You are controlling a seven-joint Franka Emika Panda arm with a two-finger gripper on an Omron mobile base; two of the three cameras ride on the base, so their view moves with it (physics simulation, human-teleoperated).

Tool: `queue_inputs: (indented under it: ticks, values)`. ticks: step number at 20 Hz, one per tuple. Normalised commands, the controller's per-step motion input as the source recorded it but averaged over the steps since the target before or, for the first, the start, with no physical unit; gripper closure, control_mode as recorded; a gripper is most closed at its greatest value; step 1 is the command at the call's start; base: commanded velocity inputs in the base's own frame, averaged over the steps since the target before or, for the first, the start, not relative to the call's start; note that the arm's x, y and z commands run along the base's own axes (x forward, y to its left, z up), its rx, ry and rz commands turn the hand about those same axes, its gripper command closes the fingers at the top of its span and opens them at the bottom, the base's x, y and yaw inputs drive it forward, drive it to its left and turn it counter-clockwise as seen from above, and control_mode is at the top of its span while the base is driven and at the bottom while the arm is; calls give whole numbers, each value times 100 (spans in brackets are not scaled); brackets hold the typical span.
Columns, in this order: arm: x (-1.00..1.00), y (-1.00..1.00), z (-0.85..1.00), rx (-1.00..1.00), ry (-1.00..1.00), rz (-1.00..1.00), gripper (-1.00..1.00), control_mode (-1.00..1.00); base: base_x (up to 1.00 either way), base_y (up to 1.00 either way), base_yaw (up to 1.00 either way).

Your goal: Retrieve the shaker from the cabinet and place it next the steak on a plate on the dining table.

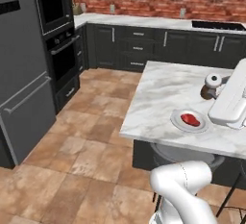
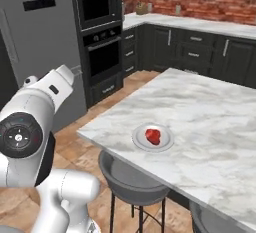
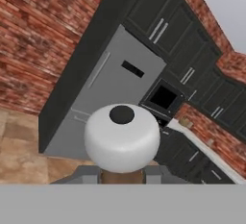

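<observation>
1. The small slim brown wooden shaker with the white rounded top [image 3: 121,139] sat in the pincer [image 3: 121,174], seen top-on in the hand view; in the left base view the shaker [image 1: 211,86] hung above the far side of the white-grey veined marble desk [image 1: 163,93], lying sideways, not yet set down.
2. The pincer was pinched on the shaker's brown body just under the white cap; grip low on the wood looked right, since the rounded top would likely slip.
3. Judged light, stiff and narrow-based, so likely to tip if released tilted; it needed righting first.
4. The round shallow light grey-white plate [image 1: 189,121] carried the small red oval steak [image 1: 190,119], near the desk's front edge, apart from the shaker.
5. The plate's raised rim left little free room beside the steak [image 2: 153,135]; more on the plate's [image 2: 153,138] far half, probably.
6. Bare marble lay all round; the near edge dropped to a grey stool [image 2: 131,177] below.
</observation>
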Motion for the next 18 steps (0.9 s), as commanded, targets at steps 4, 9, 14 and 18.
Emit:
queue_inputs:
  ticks: [4, 9, 14, 18]
  values:
    - [0, 0, 0, 0, 0, 0, 100, 100, 14, -77, 27]
    - [0, 0, 0, 0, 0, 0, 100, 100, 0, -91, 20]
    - [0, 0, 0, 0, 0, 0, 100, 100, 0, -100, 18]
    - [0, 0, 0, 0, 0, 0, 100, 100, 0, -71, 12]
